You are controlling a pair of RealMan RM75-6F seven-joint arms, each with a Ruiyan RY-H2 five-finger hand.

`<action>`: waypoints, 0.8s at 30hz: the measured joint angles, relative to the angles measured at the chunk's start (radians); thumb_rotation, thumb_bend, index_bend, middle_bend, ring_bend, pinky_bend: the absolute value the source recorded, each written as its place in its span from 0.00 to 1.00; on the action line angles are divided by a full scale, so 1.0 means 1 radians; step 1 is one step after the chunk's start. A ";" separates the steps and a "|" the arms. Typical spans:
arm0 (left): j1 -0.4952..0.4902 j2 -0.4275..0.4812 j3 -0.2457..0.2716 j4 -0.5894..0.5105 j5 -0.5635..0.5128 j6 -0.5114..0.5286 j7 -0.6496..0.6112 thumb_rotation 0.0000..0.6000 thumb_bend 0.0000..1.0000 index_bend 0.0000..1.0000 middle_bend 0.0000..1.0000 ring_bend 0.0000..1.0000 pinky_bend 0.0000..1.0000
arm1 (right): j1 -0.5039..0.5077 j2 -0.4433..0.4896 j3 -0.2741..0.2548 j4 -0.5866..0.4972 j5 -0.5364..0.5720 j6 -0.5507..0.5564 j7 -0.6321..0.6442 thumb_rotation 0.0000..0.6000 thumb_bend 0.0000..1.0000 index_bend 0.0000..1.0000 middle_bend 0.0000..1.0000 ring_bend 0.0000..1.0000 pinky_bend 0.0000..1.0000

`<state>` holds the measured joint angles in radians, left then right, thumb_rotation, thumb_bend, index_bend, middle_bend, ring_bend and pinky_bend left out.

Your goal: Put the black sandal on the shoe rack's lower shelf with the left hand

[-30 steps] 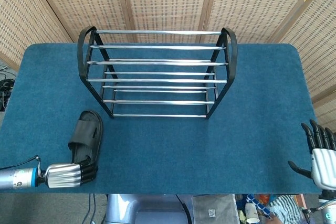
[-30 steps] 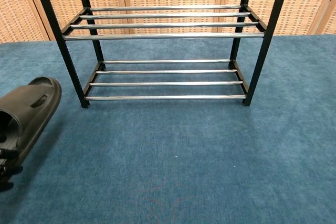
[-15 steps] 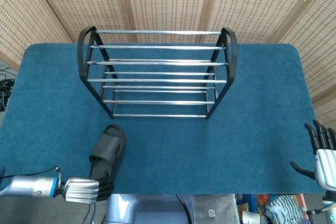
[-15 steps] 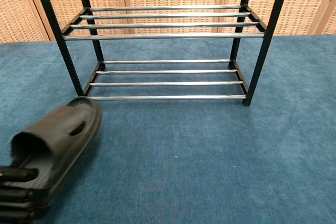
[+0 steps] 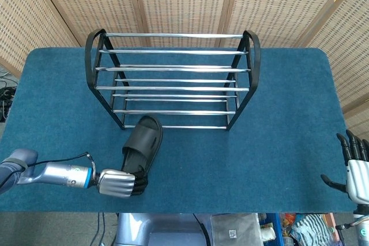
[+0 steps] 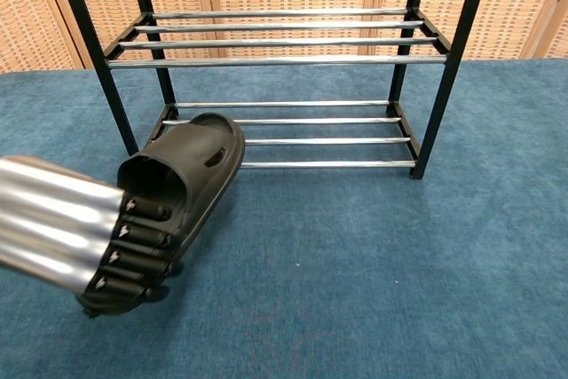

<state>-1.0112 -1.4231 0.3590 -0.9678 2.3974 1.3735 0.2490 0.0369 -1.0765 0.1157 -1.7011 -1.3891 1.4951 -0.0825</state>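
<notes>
Head view: the left hand (image 5: 117,183), low and left of centre in the frame, grips the heel end of the sandal (image 5: 142,143), fingers wrapped over its sole edge. The sandal's toe points up-frame and lies just short of the rack (image 5: 173,82), at the left part of the front bar. The right hand (image 5: 356,171) hangs at the lower right edge, fingers apart, holding nothing, off the blue desk (image 5: 288,142).

Chest view: the left hand (image 6: 80,237) fills the lower left, dark fingers (image 6: 142,232) clamped over the sandal's (image 6: 191,166) heel. The toe overlaps the lower shelf's (image 6: 328,141) front bars. To do this step well, I judge the toe should clear the front bar, then travel straight in between the uprights before release.

The sandal is a matte black slide with a broad strap and thick sole.
</notes>
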 measured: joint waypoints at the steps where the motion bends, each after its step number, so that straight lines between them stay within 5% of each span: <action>1: -0.006 -0.008 -0.005 0.016 -0.005 -0.002 -0.016 1.00 0.10 0.67 0.57 0.41 0.40 | 0.002 -0.001 0.002 0.001 0.005 -0.003 -0.003 1.00 0.00 0.00 0.00 0.00 0.00; 24: -0.104 -0.228 -0.022 0.593 -0.098 0.028 -0.397 1.00 0.10 0.67 0.57 0.41 0.40 | 0.036 -0.035 0.067 0.057 0.190 -0.074 -0.050 1.00 0.00 0.00 0.00 0.00 0.00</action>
<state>-1.1150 -1.6514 0.3366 -0.3752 2.2991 1.4013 -0.1478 0.0730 -1.1111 0.1828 -1.6444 -1.1994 1.4214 -0.1326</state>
